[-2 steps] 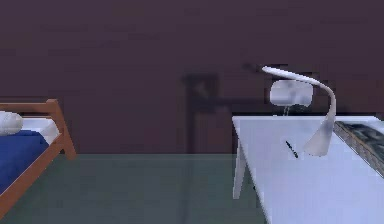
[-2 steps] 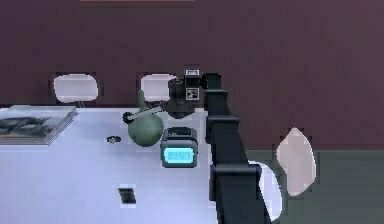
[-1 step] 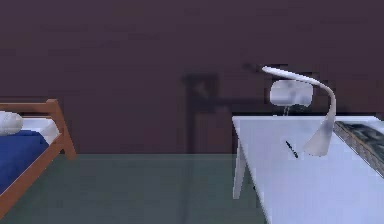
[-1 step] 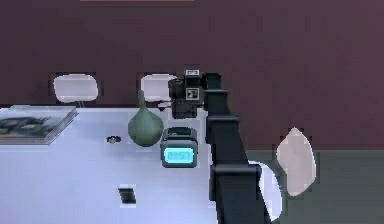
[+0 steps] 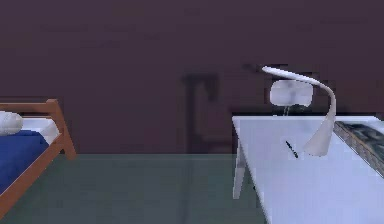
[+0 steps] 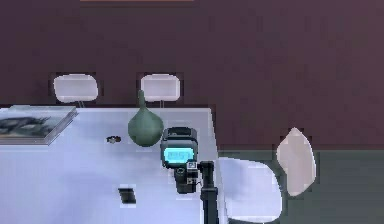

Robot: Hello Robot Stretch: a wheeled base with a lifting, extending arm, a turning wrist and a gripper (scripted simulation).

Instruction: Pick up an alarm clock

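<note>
The clock, a dark box with a cyan face, stands on the white worktop near its right edge in the arm side view, just right of a green vase. The tool shows just below the clock, at the end of the arm. I cannot tell whether it touches or holds anything, nor how its fingers are set. A magazine lies at the worktop's left. In the forward view, a white lamp stands on the worktop and a bed is at the left.

On the table, the alarm clock stands just right of a vase, with chairs behind.
</note>
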